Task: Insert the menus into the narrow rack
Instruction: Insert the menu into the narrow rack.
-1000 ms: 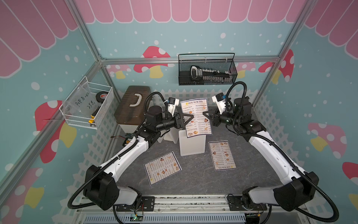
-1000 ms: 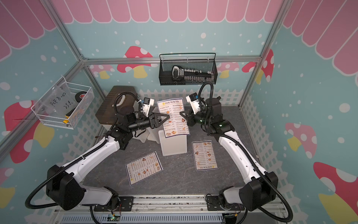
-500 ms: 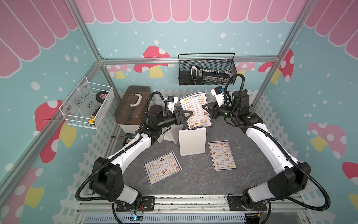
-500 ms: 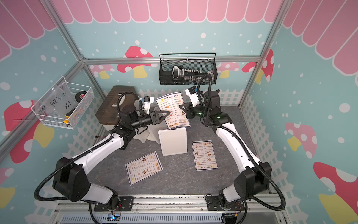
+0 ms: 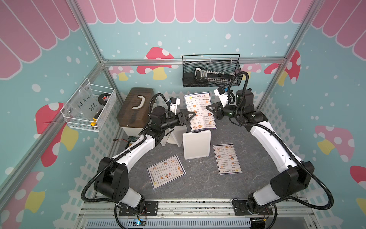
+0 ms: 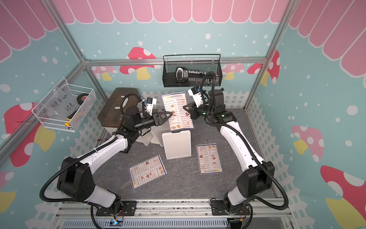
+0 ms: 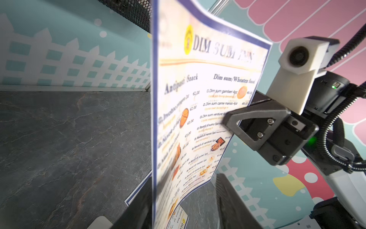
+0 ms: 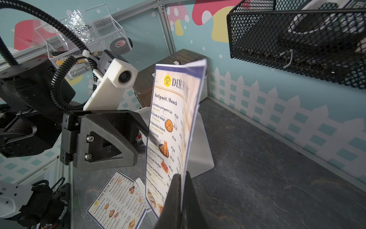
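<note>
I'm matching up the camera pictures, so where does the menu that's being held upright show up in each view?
Top view: held menu upright, back centre, just above the white rack.
Top view: held menu in the same place, above the white rack.
Left wrist: close up, printed face showing, right pincer on its far edge.
Right wrist: seen obliquely, clamped in the right pincer.
Shared landmark: black mesh basket on the back wall.

Bright, even, diffuse light fills both top views, which are sharp throughout; the arms cast only soft, faint shadows on the worktop point(image 5: 198, 184). In the left wrist view the menu point(image 7: 198, 119) smears close to the lens and washes pale above the right pincer point(image 7: 225, 120), which is crisp. In the right wrist view that pincer's fingers point(image 8: 172, 202) are dark and unfocused, and the picture stretches toward its edges.
</note>
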`<action>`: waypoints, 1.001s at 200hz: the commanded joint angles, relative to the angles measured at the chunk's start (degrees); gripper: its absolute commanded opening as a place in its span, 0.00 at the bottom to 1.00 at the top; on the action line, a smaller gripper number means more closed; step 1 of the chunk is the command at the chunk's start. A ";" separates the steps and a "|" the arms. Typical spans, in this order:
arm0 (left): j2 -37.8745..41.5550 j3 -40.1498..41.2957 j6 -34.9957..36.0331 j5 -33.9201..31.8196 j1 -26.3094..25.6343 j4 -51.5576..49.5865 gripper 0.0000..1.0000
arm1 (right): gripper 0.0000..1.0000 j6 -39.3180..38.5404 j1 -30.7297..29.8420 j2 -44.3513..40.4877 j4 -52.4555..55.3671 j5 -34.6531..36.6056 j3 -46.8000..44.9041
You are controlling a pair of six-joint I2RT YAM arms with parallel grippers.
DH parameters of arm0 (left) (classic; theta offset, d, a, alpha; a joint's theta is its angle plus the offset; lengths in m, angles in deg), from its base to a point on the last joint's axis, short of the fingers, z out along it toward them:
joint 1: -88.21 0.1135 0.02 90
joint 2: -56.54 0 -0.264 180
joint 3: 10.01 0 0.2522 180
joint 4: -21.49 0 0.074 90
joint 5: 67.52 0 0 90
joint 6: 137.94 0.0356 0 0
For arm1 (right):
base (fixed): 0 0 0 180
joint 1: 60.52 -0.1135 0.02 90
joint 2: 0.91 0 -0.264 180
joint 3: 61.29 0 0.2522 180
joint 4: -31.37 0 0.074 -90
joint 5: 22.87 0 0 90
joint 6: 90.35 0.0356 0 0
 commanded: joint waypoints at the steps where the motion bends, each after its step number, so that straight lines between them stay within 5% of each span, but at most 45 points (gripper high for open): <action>1: -0.67 -0.89 -1.45 1.36 0.24 2.63 0.47 | 0.00 -2.60 0.33 1.04 1.45 -1.33 1.40; 200: -2.04 -0.30 -1.80 0.32 0.33 3.69 0.43 | 0.00 -6.15 1.21 2.79 0.77 -2.54 3.63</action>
